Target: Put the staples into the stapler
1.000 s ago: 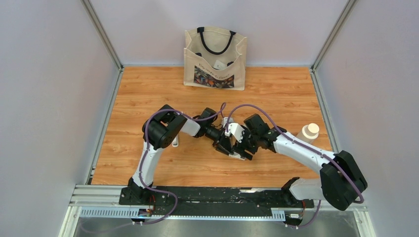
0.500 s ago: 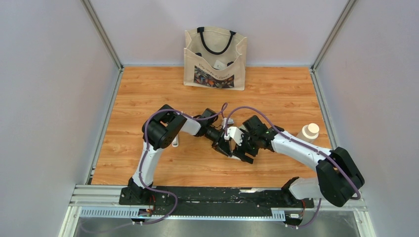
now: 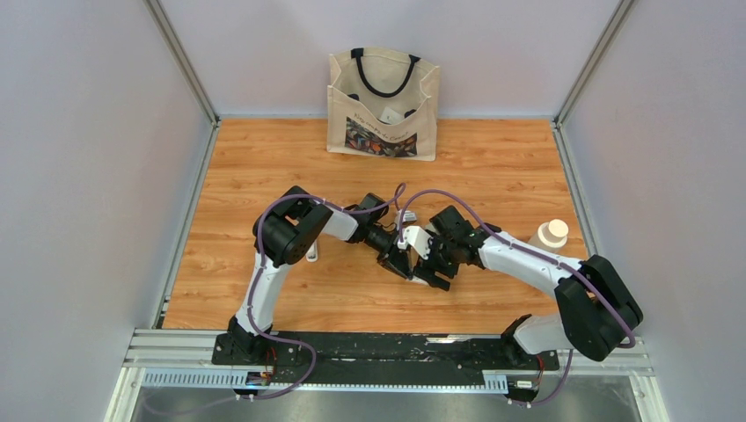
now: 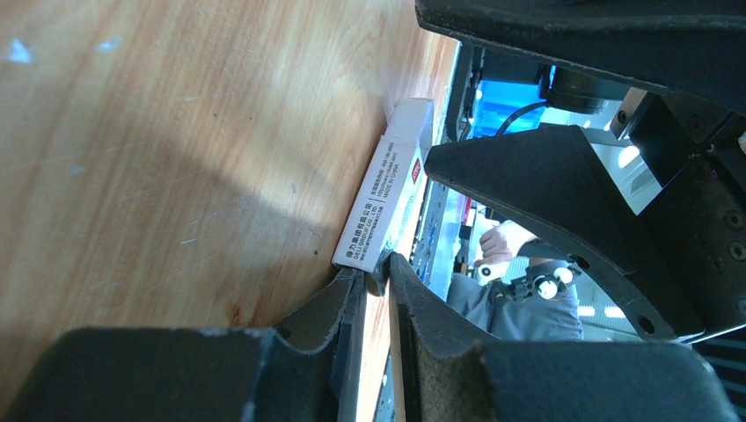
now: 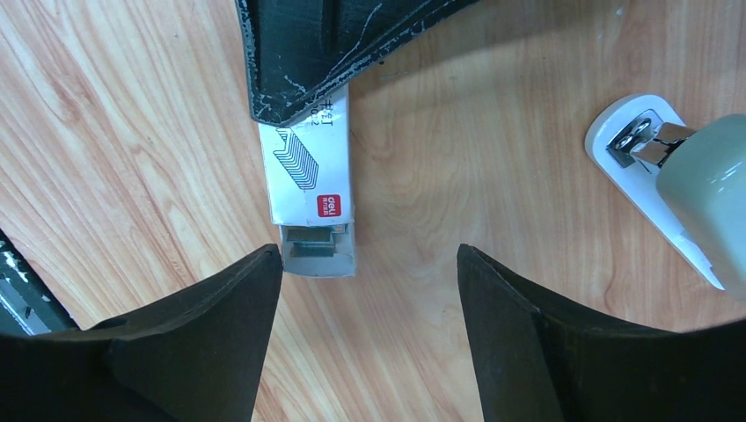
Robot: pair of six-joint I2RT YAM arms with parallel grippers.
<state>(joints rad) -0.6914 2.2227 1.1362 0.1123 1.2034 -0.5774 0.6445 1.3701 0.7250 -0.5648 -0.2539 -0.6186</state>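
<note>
Staples (image 5: 312,239) sit as a short grey strip in the open mouth of a white staple box (image 5: 306,163), which lies flat on the desk (image 5: 132,132). The box's long axis runs straight away from the right gripper (image 5: 369,255), and its open end faces that gripper. The strip lies just ahead of the jaws and nearer the left-hand finger than the middle of the gap. This gripper stands wide and holds nothing, and it is the one better placed to reach the strip. The left gripper (image 4: 378,274) covers the box's far end with its jaws drawn narrow, apparently pinching the end of the box to steady it. Off to the side, well apart from the box, lies the opened stapler (image 5: 695,198).
</note>
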